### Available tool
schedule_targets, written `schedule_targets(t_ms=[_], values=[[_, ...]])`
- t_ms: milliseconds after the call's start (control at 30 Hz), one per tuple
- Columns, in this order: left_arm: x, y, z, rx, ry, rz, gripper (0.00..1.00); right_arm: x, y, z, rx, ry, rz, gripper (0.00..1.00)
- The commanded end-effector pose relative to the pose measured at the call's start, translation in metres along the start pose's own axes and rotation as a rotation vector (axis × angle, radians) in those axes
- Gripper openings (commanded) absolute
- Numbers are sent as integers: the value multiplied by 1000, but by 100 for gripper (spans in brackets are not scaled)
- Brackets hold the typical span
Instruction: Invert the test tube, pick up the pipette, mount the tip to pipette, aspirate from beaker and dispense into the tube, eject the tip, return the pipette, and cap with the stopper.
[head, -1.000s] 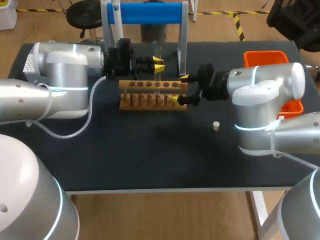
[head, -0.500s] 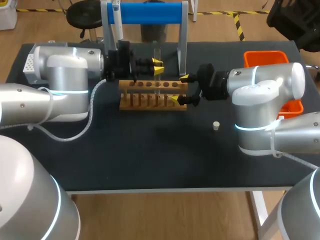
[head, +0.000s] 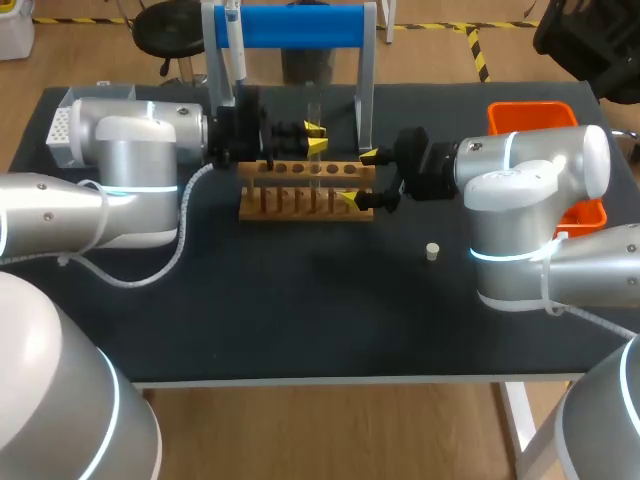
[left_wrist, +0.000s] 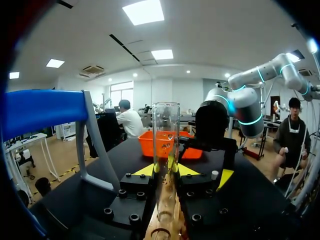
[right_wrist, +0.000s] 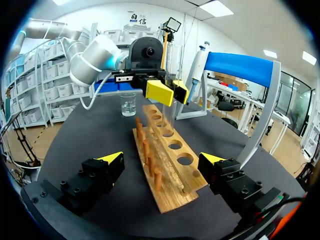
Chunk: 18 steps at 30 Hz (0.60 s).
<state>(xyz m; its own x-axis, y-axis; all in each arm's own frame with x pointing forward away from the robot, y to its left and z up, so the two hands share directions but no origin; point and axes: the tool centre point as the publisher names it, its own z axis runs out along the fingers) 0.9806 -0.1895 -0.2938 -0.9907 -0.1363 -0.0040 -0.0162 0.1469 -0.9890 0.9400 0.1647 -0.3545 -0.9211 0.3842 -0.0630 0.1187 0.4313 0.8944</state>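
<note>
Test tube (head: 314, 112) is upright, clamped btwn the yellow tips of L pincer (head: 317, 137), over the wooden rack (head: 300, 190) at the counter (head: 300, 300) rear. Its lower end is down by the rack's holes; can't tell if seated. R pincer (head: 360, 178) is spread wide, one finger each side of the rack's R end. Stopper (head: 432, 251) lies on the counter near the R arm. Beaker (right_wrist: 128, 104) sits beyond the rack. Pipette (head: 233, 40) hangs on the blue stand (head: 290, 25).
</note>
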Motion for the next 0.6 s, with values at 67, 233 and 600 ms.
schedule_targets(t_ms=[67,233,600], values=[[0,6,1,8,-1,1,0,0,-1,0,-3,0,-1,100],[0,9,2,11,0,0,0,0,-1,0,-3,0,-1,100],[-1,16,2,16,5,-9,0,0,-1,0,-3,0,-1,100]])
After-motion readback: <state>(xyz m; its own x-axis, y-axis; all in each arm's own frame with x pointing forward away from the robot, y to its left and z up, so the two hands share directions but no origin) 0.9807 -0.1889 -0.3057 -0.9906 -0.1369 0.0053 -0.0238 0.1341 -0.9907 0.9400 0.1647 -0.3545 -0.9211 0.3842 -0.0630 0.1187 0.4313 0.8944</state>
